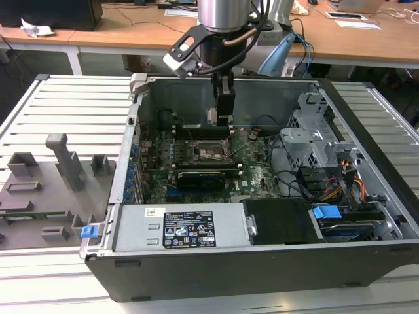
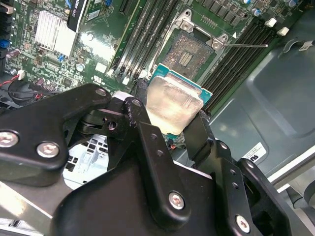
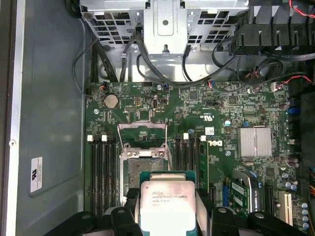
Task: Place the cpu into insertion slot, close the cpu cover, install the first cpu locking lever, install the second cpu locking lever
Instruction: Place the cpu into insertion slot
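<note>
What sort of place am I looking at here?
Probably a robotics lab or test workshop: an open computer case sits on a slatted metal workbench, the arm's tool holds a cpu above the motherboard, and wooden office desks stand behind.

Exterior overview; wrist views close over motherboard (image 3: 172, 105)

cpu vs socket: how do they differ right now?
The cpu is off the board, clamped in the gripper. The socket sits fixed on the motherboard, with nothing in it. The cpu shows a pale, smooth metal top with a green rim, while the socket shows a dark grid of contacts inside a metal frame. Both are square and look about the same footprint.
</note>
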Controlling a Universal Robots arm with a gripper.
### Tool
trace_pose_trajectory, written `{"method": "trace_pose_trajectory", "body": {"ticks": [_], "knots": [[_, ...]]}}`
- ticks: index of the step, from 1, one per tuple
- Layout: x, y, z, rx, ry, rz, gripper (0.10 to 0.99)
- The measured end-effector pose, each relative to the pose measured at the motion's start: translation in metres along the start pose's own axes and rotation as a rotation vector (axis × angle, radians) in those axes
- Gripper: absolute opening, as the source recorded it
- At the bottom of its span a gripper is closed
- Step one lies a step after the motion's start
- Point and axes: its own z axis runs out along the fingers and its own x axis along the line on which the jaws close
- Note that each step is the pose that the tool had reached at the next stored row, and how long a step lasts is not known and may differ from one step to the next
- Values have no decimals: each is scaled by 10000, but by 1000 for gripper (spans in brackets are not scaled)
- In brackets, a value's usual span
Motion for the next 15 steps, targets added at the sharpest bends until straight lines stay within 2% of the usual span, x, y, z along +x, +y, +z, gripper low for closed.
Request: {"method": "trace_pose_trajectory", "body": {"ticks": [15], "knots": [[1, -3, 38, 1, -1, 0, 537]]}}
